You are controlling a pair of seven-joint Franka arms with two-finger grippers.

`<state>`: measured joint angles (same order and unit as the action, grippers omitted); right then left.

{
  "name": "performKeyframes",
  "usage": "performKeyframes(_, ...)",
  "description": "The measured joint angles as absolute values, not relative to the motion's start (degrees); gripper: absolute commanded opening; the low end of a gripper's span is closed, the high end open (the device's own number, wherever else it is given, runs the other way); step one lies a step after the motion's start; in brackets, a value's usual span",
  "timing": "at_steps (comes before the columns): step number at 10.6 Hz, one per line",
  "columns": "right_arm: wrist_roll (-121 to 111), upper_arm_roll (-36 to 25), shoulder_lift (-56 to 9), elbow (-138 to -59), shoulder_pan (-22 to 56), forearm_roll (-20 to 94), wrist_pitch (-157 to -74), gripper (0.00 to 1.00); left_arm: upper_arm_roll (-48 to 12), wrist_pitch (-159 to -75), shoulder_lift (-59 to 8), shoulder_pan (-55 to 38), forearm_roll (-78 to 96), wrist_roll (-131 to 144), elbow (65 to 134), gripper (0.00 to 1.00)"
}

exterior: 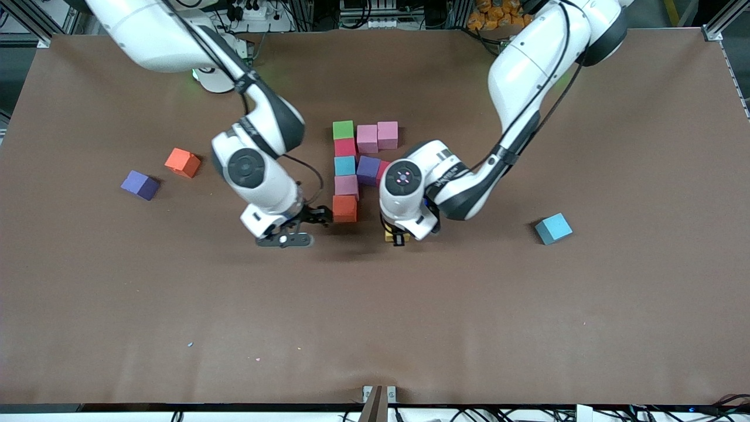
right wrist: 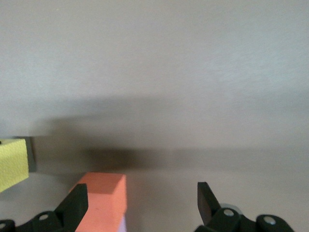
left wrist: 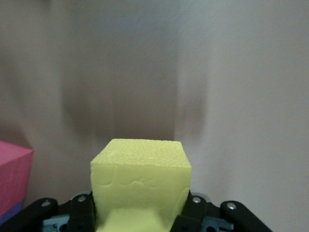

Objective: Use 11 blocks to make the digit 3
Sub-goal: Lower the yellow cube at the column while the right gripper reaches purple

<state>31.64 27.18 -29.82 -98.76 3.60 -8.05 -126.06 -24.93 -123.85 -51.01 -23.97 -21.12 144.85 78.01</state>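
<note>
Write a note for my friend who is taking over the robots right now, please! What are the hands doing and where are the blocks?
Left hand: shut on the yellow block, low over the table beside the orange block in the pattern.
Right hand: open, empty, next to that orange block.
Done: nine blocks sit together mid-table, with a column of green block, red, light blue, pink and orange, and two pink blocks, a purple one and a red one beside it.
Left: place the yellow block. Loose blocks: purple block and orange block toward the right arm's end, light blue block toward the left arm's.
</note>
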Motion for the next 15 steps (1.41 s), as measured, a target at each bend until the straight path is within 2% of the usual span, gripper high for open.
performKeyframes(6,14.17,39.32,-28.42,-94.58,-17.62,-8.06,-112.59,1.00,-24.77,-126.29,-52.81,-28.36,-20.98,147.02,76.78,0.02)
performKeyframes(11,1.28,39.88,-23.49,-89.23,-25.37,-7.60,-100.32,1.00,-24.31,-127.98,-55.09,-30.21,-20.98,147.18,75.24,0.03)
performKeyframes(14,-6.33,37.85,-20.45,-87.07,-28.01,-6.68,-96.35,1.00,-23.67,-127.88,-55.16,-31.09,-20.97,147.61,74.81,0.04)
performKeyframes(15,-8.49,36.22,-19.34,-86.70,-27.91,-5.21,-95.83,1.00,-23.62,-127.87,-55.17,-31.15,-20.97,147.63,74.79,0.11)
